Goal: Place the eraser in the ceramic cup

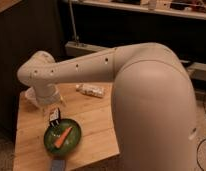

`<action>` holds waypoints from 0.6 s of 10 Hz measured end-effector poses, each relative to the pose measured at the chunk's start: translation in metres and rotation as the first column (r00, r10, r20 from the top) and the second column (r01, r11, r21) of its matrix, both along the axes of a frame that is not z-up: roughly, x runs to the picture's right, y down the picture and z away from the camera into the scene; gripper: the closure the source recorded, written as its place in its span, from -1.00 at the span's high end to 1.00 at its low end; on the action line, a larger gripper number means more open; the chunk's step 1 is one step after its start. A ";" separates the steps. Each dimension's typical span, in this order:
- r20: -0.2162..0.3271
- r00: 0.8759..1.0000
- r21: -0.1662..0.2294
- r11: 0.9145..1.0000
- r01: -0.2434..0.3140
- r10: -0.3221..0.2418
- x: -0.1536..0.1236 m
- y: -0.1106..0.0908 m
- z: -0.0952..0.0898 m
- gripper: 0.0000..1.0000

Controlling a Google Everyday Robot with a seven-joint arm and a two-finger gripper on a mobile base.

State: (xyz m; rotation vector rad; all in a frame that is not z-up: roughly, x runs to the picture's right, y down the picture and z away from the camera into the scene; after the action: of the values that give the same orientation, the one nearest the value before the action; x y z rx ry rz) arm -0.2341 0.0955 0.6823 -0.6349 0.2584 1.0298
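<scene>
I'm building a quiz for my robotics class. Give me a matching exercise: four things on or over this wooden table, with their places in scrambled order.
1. small white-and-black eraser block
2. orange carrot
3. white bottle lying on its side
4. end effector

A. on the round green plate
B. over the wooden table, left side, just above the eraser
C. near the table's back edge
D. on the table, at the plate's rear-left rim

Pairs: 1-D, 2-A, 3-C, 4-B

You're looking at a wooden table (98, 122) in dim, warm light — dark wall (26, 45) behind, pale ledge (83, 48), shelf (141, 8) above.
</scene>
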 end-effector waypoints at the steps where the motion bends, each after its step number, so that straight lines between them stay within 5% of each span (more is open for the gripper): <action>1: -0.001 1.000 -0.009 1.000 0.006 -0.006 -0.003 0.010 0.007 0.30; 6: 0.020 1.000 0.032 0.999 -0.008 0.008 -0.017 0.033 0.027 0.30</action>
State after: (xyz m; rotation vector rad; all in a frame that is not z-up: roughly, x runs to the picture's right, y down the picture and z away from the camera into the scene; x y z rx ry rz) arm -0.2510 0.1286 0.7089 -0.6172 0.2217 1.0328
